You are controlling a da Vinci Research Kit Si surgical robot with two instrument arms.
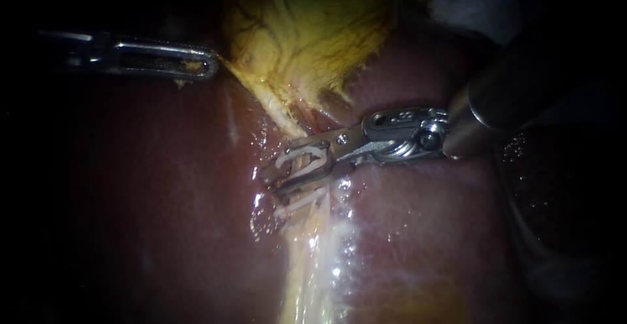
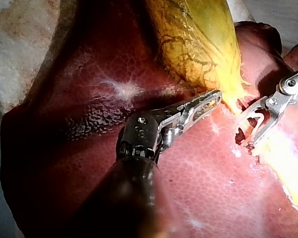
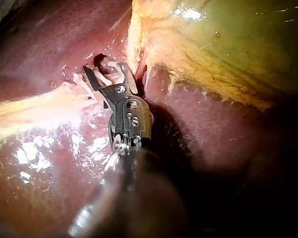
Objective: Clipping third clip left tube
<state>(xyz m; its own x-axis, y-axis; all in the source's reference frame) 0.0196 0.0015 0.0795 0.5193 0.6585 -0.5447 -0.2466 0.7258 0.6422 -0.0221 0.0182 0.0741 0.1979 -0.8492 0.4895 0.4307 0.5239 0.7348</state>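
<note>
Clip [image 1: 304,151]: white, open, sits centre of the endoscope frame, one leg lying against each jaw of the right instrument [image 1: 283,167]. Jaws spread, with the clip carried between them. The clip legs straddle the tube [image 1: 302,166], a thin pinkish strand running down from the gallbladder's narrow end. Cannot tell whether this is the left tube; a pale strand and a redder one lie side by side just above the jaws. Clip not closed: a gap shows between its legs in the endoscope and left wrist views.

Second white strip [image 1: 305,198] lies across the same strand just below the jaws; cannot tell if it is a clip.

Right instrument's shaft enters from the upper right and its jaws point toward frame left.

Gallbladder [image 1: 307,30]: yellow-green, upper centre, tapering down toward the tube. Its left edge is drawn out to a point at the left instrument [image 1: 210,64], upper left of frame. Those jaws are pressed together, pinching the gallbladder's edge; a yellow shred hangs under them.

Liver [image 1: 150,187]: dark red, wet, fills the frame under everything. A pale fatty band [image 1: 313,259] runs from the tube to the lower edge.
</note>
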